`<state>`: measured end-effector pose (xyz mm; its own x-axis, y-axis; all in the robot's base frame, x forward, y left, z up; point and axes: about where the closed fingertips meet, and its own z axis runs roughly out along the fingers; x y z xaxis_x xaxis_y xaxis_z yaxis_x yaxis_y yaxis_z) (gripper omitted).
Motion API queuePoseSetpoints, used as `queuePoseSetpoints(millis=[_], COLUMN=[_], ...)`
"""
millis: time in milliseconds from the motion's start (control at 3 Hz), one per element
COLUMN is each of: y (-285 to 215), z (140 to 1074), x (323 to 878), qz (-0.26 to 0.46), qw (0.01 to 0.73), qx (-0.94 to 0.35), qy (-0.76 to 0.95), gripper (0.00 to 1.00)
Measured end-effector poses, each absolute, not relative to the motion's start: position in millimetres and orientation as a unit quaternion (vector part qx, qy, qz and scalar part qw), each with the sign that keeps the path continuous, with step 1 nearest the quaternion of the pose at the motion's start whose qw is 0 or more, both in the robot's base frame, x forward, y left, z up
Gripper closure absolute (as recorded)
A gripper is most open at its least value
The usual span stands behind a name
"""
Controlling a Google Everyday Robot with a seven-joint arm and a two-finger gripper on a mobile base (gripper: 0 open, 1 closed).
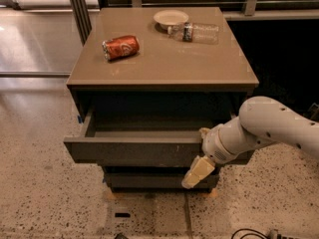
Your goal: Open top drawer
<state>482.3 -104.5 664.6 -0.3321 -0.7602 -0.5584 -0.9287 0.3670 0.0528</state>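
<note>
The gripper (201,158) sits at the right end of the top drawer's (134,151) front, below the counter's (164,63) front right corner; whether it grips the front I cannot tell. The drawer stands pulled out beneath the front edge, its grey inside showing. A red soda can (120,47) lies on its side near the left edge. At the far edge a clear plastic bottle (194,32) lies just beside a pale bowl (171,18).

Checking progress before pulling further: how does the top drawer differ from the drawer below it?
The top drawer stands pulled out, its grey inside showing; the lower drawer sits shut beneath it. The top drawer's front looks wider than the lower drawer's. The end effector is at the top drawer's right end. Both fronts are dark grey, handleless.
</note>
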Motion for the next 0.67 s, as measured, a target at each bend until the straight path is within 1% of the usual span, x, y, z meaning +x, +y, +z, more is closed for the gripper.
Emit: queuePoseSetpoints(millis=[667], y=[-98], z=[663], x=[446], qz=[0.228], qw=[0.194], qx=[-0.528], qy=[0.795], gripper=[0.00])
